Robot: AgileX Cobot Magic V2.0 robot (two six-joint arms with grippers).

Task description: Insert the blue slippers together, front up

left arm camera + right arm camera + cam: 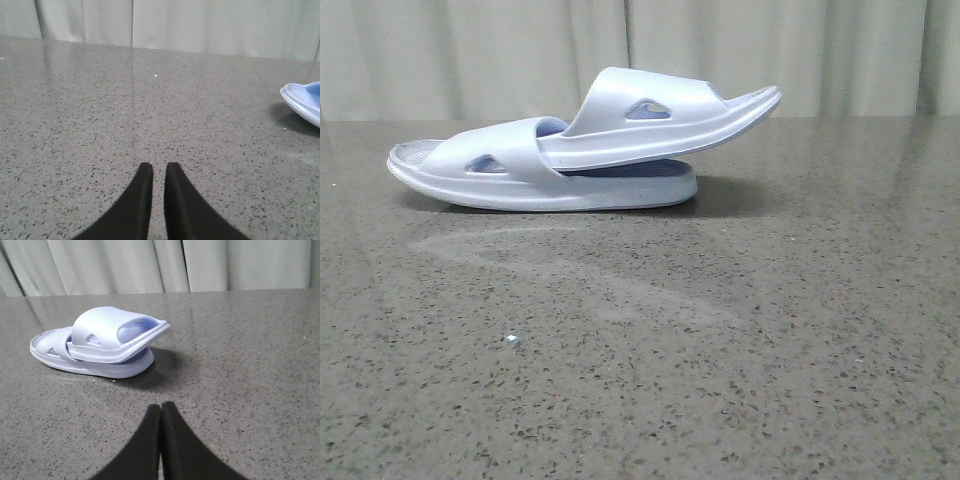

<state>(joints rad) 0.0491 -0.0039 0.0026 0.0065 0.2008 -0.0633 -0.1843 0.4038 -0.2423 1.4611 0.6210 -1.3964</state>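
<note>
Two blue slippers (585, 150) nested on speckled table (720, 380).

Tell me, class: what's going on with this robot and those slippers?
Nothing is being handled right now. The two blue slippers sit nested on the speckled table: the upper slipper is tucked under the strap of the lower slipper, its free end tilted up. Both arms are clear of them; the left gripper has jaws almost together, and the right gripper has jaws shut on nothing.

Slippers (620, 150): I see smooth, matt foam.
Table (720, 350): speckled stone look, polished, faintly glossy.
Curtain (470, 50): cloth.
</note>
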